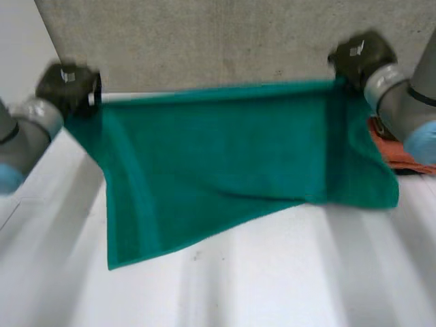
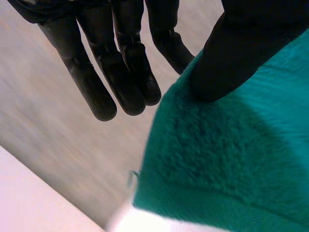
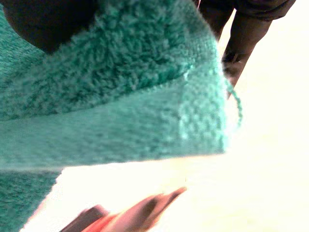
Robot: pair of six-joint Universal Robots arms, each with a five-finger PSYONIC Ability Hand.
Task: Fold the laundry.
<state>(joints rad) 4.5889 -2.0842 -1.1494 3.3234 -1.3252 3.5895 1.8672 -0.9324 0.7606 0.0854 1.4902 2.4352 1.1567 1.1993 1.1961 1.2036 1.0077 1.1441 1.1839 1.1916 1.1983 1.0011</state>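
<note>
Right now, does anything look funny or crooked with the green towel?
Yes. The green towel, held up between the left hand and right hand, hangs crooked: its bottom edge slants, lower under the left hand.

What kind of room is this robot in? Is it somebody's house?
Probably a robot lab, not a home: a white table, a plain grey wall behind it, and the left hand and right hand pinching corners of a green towel.
</note>
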